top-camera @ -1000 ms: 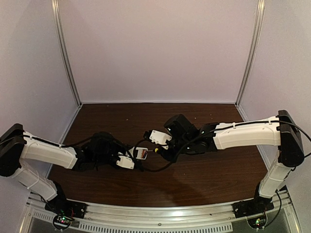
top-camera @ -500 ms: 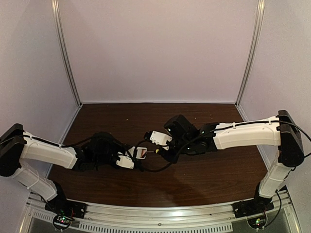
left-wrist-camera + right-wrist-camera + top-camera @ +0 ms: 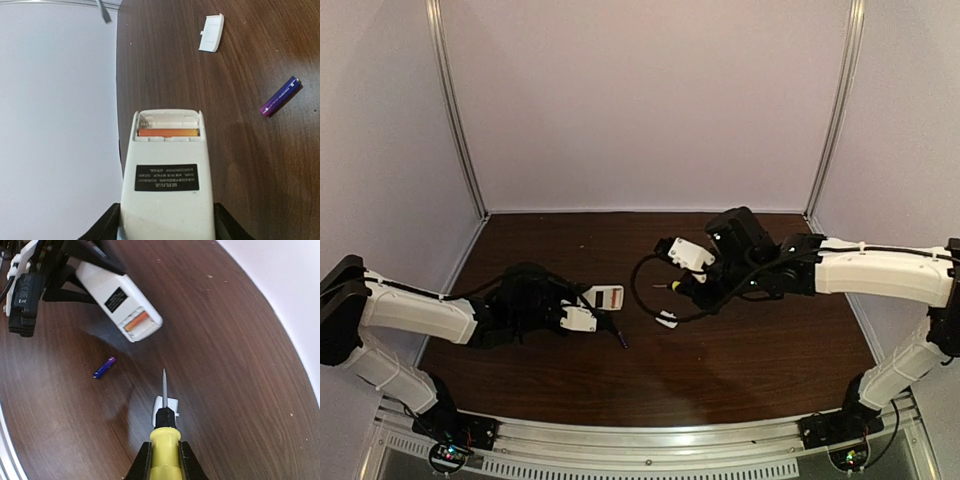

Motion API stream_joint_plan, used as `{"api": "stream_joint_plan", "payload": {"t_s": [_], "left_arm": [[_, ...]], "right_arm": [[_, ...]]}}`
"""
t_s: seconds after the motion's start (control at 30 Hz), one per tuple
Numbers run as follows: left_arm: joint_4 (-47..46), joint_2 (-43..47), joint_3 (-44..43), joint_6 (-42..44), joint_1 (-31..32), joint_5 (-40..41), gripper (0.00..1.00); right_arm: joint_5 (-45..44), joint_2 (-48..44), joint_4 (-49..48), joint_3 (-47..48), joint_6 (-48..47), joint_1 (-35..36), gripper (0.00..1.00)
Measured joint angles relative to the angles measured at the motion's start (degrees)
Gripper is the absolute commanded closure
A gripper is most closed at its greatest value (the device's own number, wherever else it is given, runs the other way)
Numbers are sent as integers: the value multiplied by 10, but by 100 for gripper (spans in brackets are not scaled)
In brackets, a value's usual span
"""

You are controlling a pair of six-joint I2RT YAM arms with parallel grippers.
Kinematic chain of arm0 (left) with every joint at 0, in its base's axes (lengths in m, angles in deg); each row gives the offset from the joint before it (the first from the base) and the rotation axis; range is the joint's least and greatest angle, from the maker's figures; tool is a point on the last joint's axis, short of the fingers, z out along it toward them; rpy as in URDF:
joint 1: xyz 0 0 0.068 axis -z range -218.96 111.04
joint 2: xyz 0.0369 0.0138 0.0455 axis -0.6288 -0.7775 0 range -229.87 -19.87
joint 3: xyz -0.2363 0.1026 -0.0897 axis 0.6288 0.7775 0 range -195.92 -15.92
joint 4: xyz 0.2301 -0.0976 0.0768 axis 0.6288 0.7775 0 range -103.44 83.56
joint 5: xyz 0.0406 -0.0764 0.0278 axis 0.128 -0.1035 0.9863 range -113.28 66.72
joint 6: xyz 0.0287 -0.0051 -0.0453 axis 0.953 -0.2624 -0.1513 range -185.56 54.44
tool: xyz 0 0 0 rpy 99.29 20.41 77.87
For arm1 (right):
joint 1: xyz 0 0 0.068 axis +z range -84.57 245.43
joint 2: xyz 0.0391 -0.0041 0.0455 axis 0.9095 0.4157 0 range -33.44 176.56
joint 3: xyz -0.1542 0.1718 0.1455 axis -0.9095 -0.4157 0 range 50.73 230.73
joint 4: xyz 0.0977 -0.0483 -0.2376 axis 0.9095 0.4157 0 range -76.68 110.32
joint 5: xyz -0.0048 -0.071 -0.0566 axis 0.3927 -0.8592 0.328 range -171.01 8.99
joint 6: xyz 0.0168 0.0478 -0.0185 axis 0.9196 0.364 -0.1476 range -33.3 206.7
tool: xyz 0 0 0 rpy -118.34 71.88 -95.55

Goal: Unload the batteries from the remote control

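My left gripper (image 3: 167,224) is shut on the lower end of the white remote control (image 3: 167,180), holding it above the table with its back face up. The battery compartment (image 3: 168,125) is uncovered and an orange bar shows inside it. One blue-purple battery (image 3: 280,96) lies loose on the wood to the right of the remote, also seen as battery (image 3: 104,368). My right gripper (image 3: 165,460) is shut on a yellow-handled screwdriver (image 3: 165,445), whose tip points toward the remote control (image 3: 120,300) from a distance. In the top view, the remote control (image 3: 608,297) and right gripper (image 3: 688,285) are well apart.
The small white lid piece (image 3: 211,32) lies on the table beyond the remote; under the screwdriver shaft the lid piece (image 3: 160,409) is partly hidden. The dark wooden table (image 3: 750,350) is walled in white at the back and sides.
The right arm has drawn back to the right with the screwdriver, away from the remote. A blue-purple battery and the lid now show on the table. The left gripper still holds the remote.
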Motion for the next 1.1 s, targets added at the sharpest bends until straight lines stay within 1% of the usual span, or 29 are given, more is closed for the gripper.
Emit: {"api": "stream_joint_plan", "payload": {"t_s": [0.13,0.23,0.53,0.67,0.8,0.97,1.1], "left_arm": [[-12,0,0,-15,-4,-4,100],[-21,0,0,-31,-10,-13,100],[-28,22,0,-88,-20,-66,100],[-27,30,-2,-98,-21,-79,100],[-20,42,-10,-116,-21,-101,100],[-13,87,-10,-138,-21,-155,100],[-12,108,-10,-161,-21,-188,100]], "right_arm": [[-9,-98,-14,-49,25,-40,100],[-9,-142,-31,-90,47,-45,100],[-9,-195,-69,-175,113,-45,100],[-9,-243,-120,-216,142,-45,100],[-20,-271,-167,-248,194,-45,100],[-29,-276,-182,-250,250,-45,100],[-29,-275,-176,-233,271,-45,100]]}}
